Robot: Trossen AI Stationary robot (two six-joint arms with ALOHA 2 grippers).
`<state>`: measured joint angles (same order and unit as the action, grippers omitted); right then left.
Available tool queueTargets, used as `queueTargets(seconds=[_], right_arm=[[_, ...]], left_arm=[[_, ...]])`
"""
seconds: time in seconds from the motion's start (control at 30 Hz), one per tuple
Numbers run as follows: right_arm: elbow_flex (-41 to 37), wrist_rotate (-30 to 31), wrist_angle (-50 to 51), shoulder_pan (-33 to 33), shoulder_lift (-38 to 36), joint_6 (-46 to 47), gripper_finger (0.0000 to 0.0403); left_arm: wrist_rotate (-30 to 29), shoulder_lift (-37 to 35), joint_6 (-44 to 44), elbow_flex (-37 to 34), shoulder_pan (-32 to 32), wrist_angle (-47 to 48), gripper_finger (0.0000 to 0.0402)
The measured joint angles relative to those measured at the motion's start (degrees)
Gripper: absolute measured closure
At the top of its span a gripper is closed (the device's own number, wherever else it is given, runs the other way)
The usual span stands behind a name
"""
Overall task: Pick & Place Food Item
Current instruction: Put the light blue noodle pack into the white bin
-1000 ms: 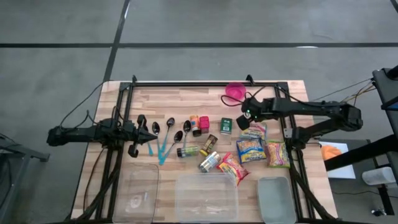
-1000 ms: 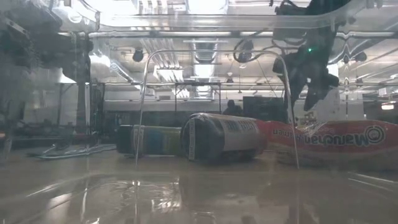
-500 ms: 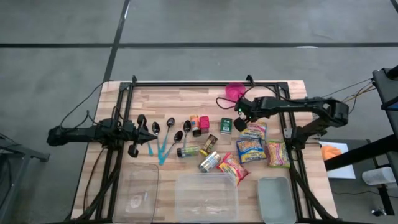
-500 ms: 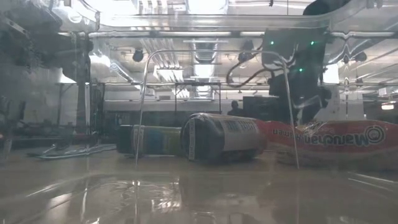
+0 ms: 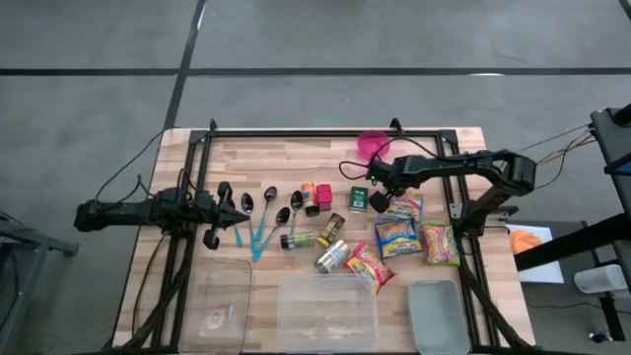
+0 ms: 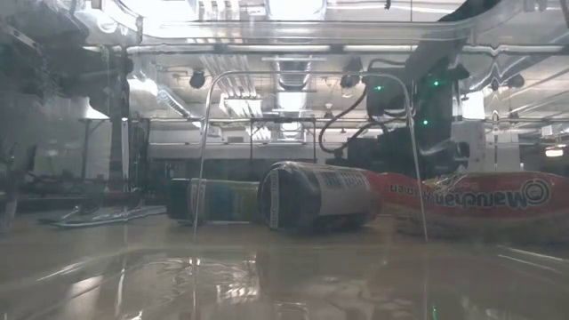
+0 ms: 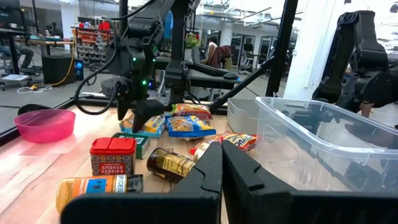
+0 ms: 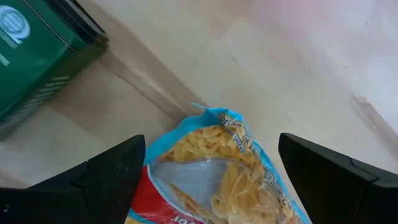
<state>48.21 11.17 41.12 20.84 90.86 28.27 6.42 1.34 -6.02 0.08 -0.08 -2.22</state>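
With its jaws spread wide, the right gripper (image 5: pixel 379 200) is down around the noodle packet (image 8: pixel 217 174) lying on the table (image 5: pixel 276 158) beside the green tin (image 8: pixel 31 50); the approach looks done, so next comes closing.

a blue-edged noodle packet (image 8: pixel 224 171) lies flat on the wooden table, near a green tin (image 8: pixel 37 56).
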Motion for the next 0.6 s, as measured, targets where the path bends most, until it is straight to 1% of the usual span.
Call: queueTargets(seconds=[0.27,0.43,0.5,0.6], right_arm=[[-0.33,-5.09,0.05,1.61,1.9,-1.12,0.0037],[-0.35,-5.46,0.0,1.88,2.65,-1.5,0.0038],[-0.43,-5.69,-0.02,1.88,2.44,-1.5,0.0047],[-0.6,-5.73,-0.2,1.84,1.73,-1.59,0.0079]], left_arm=[[0.0,0.0,0.0,-0.01,0.0,0.01,0.0401],[0.0,0.0,0.0,-0.02,-0.02,0.02,0.0401],[0.0,0.0,0.0,0.0,0.0,0.0,0.0401],[0.0,0.0,0.0,-0.02,-0.02,0.0,0.0401]])
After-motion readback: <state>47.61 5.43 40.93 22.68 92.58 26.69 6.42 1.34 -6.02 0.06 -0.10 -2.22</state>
